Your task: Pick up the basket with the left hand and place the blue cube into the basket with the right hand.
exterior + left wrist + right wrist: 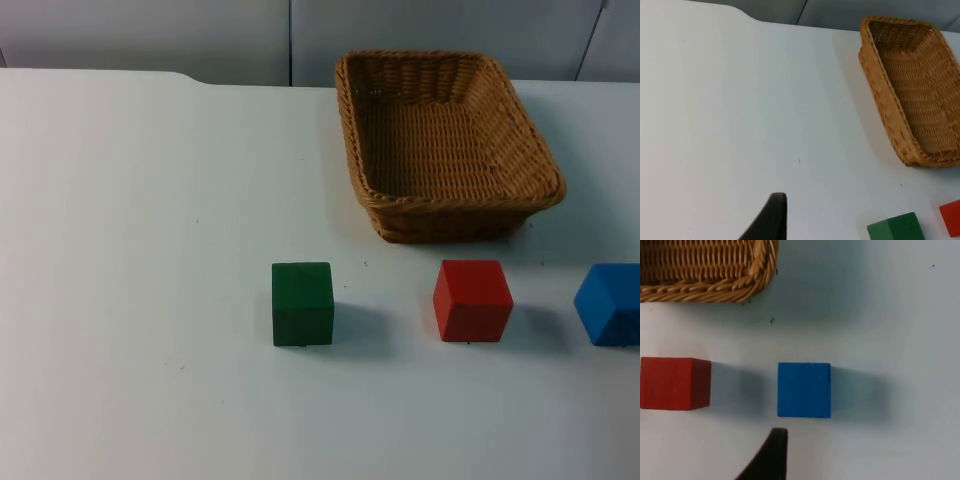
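An empty brown wicker basket (447, 145) stands on the white table at the back right; the left wrist view shows the basket (912, 90) too. The blue cube (610, 303) rests at the right edge of the top view, in front of the basket. In the right wrist view the blue cube (804, 389) lies just ahead of my right gripper (771, 455), apart from it. My left gripper (767, 220) hangs over bare table well to the left of the basket, touching nothing.
A red cube (472, 300) sits left of the blue one, and a green cube (302, 303) further left; all three form a row before the basket. A grey partition wall (200, 40) closes the table's far side.
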